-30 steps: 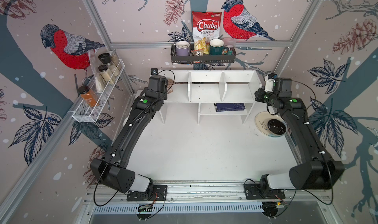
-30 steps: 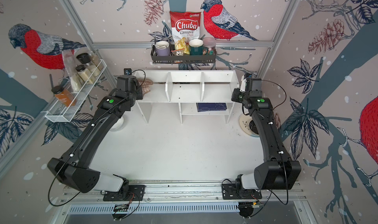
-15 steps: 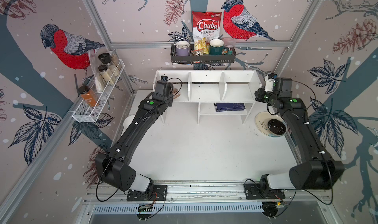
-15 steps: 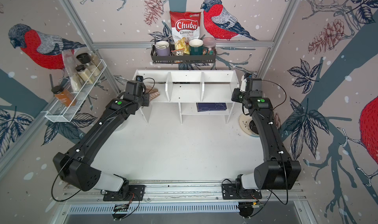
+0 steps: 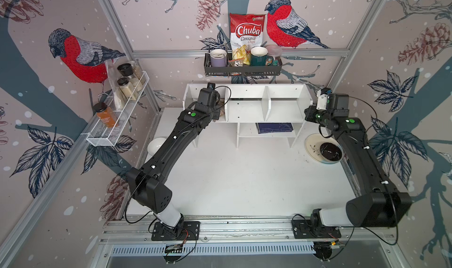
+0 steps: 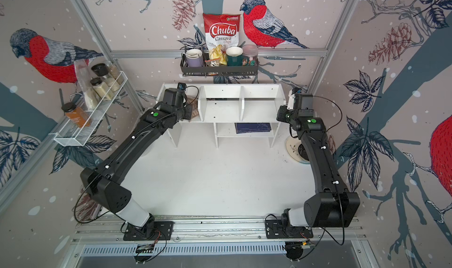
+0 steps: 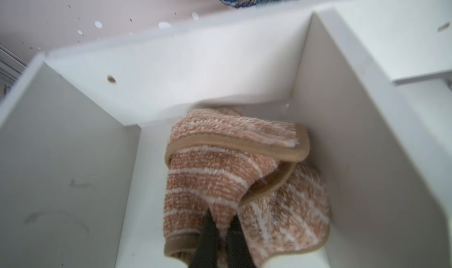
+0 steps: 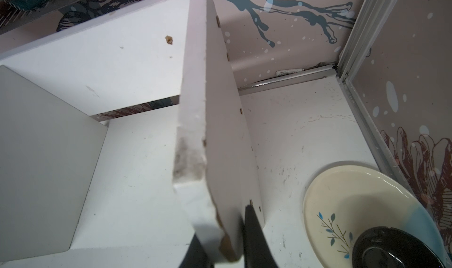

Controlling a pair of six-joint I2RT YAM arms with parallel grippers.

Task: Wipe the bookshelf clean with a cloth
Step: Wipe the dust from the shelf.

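We hold the cloth (image 7: 215,181) in the left gripper (image 7: 221,220) and the shelf (image 8: 215,137) in the right gripper (image 8: 225,225).
Our left jaws are pinched together on a bunched edge of the cloth; the rest spills ahead of them, crumpled and folded over itself, on the floor of the shelf's left end compartment, nearer the divider (image 7: 325,108) than the outer wall. Our right jaws straddle the shelf's right end panel, one finger on each face, clamped at its chipped front edge. Just beside that end a plate (image 8: 342,193) with a dark bowl (image 8: 391,249) sits on the table (image 5: 244,181).
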